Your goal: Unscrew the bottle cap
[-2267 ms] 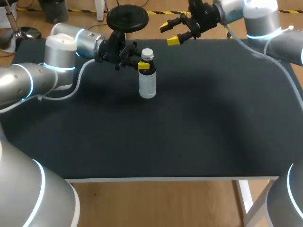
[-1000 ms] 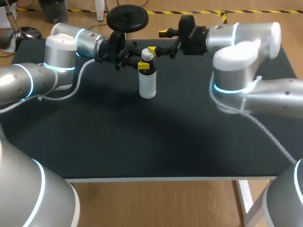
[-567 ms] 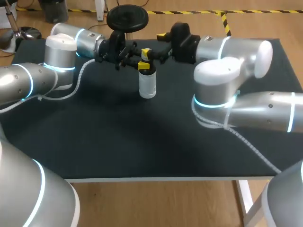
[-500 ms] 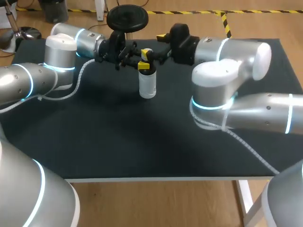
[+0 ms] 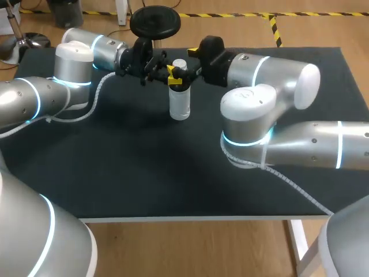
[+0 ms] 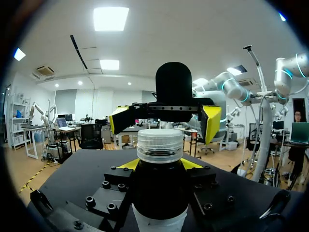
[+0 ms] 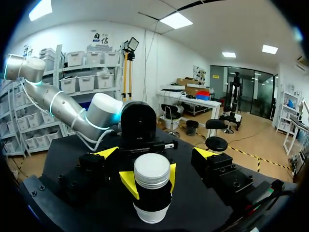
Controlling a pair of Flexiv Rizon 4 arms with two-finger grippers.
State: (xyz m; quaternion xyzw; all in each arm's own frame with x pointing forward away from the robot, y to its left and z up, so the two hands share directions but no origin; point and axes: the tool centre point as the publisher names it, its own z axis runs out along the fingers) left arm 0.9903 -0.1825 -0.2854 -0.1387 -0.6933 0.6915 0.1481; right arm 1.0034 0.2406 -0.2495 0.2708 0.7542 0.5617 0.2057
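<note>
Two arms at the bottle [image 5: 180,103] now! The right claw [image 5: 182,60] has swung in from the far corner and straddles the cap [image 5: 179,64], fingers apart. The left claw [image 5: 174,81] clamps the neck, upright on the table [image 5: 173,167]. Closing looks next.

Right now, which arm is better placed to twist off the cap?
Right. The right gripper stands open with the cap between its fingers; the left gripper is shut on the bottle below the cap, steadying it.
</note>
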